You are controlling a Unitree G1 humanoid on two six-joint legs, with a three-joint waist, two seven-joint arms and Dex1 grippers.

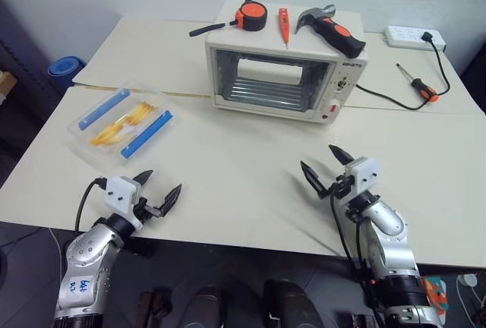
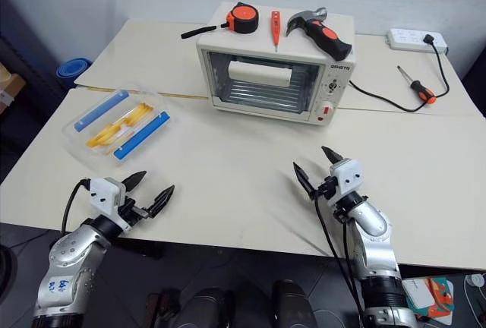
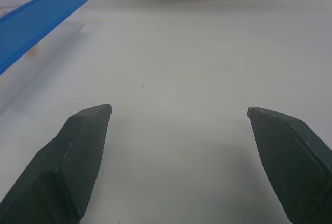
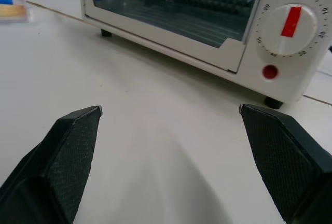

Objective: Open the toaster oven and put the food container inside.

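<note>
The cream-white toaster oven [image 1: 282, 70] stands at the back middle of the table with its glass door shut; the right wrist view shows its door, dial and red button [image 4: 269, 71] close ahead. The clear food container [image 1: 124, 121] with two blue clip strips and yellow food lies flat at the left. My left gripper [image 1: 161, 189] hovers open over the table's front edge, just in front of the container, whose blue strip [image 3: 36, 21] shows in the left wrist view. My right gripper [image 1: 328, 167] is open and empty, in front of the oven's right side.
A tape measure [image 1: 250, 16], a red tool [image 1: 283, 26] and a hammer [image 1: 332, 29] lie on the oven's top. A screwdriver [image 1: 418, 83], a power strip [image 1: 410, 37] and a black cable [image 1: 387, 100] sit at the back right. Bare tabletop [image 1: 235, 168] lies between the grippers and the oven.
</note>
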